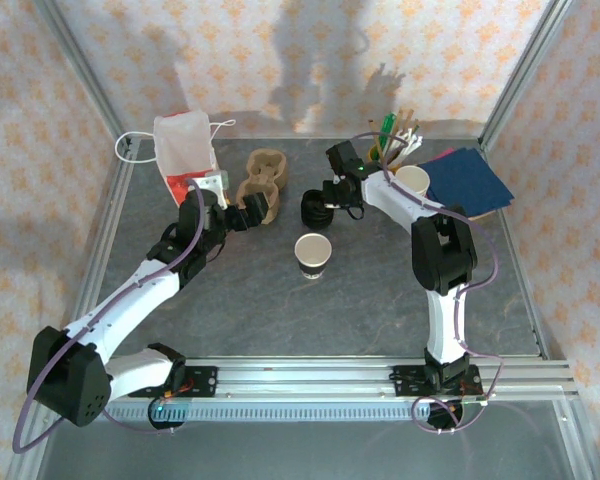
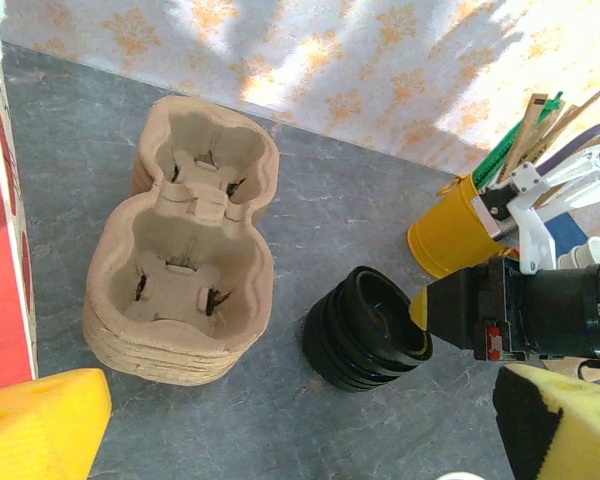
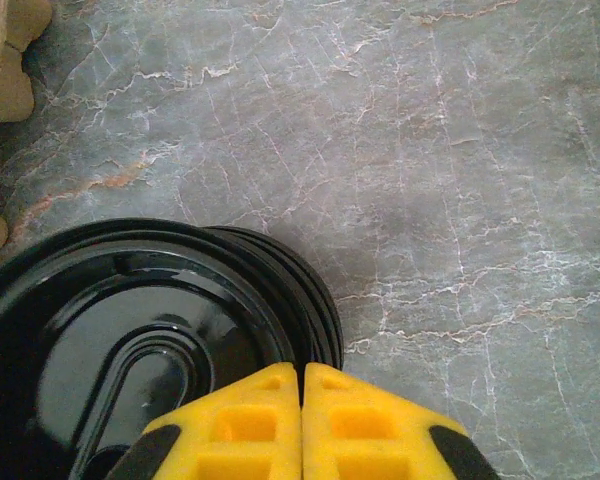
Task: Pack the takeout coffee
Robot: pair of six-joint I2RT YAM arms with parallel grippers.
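A: Where is the paper cup point(image 1: 313, 252)?
B: It stands upright, without a lid, in the middle of the desk point(image 3: 460, 150), apart from both arms. The right tool point(image 3: 302, 372) is clenched at the edge of the stack of black lids point(image 3: 130, 340); whether it pinches a rim, I cannot say.
A: And the left tool point(image 1: 252, 214)?
B: Released, fully spread, just beside the pulp cup carrier point(image 2: 185, 260).
A: What could go wrong?
B: I think the pads may slip off the glossy rim, or lift several nested lids together, or tip the stack.
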